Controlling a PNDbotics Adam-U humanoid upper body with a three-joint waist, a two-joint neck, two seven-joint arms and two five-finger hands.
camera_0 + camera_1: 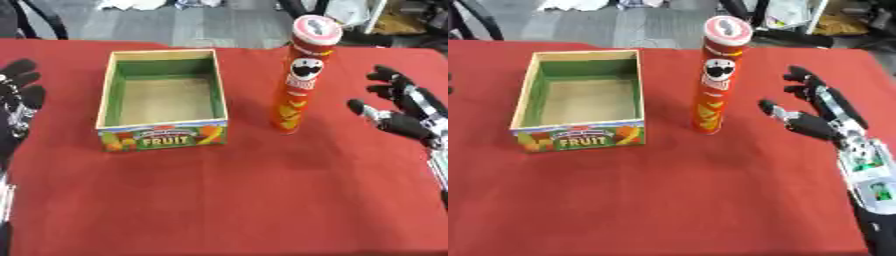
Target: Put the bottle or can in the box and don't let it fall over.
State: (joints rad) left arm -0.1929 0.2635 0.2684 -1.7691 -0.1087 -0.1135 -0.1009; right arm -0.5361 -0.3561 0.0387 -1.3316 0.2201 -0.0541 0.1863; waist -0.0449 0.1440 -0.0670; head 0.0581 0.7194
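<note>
A tall red cylindrical crisp can [300,75] with a pale round lid stands upright on the red cloth-covered worktop [245,200], just beside the spread fingers [798,80] of the right hand [824,117] and apart from them, with a strip of bare cloth between the thumb tip and the can's side. The right hand comes in from the view's right side, black with silver parts, fingers straight and splayed toward the can, thumb stretched out lowest; it holds nothing.

Beyond the can from those fingers sits a rectangular cardboard box [162,130] with a green inner lining and a printed front wall reading "FRUIT" among pictured fruit. The box is open at the top and nothing lies in it. The can stands outside it, near its right wall but not touching.

The left hand [17,100] shows at the view's left edge, black, fingers pointing up and relaxed, gripping nothing, well apart from the box's left wall.
</note>
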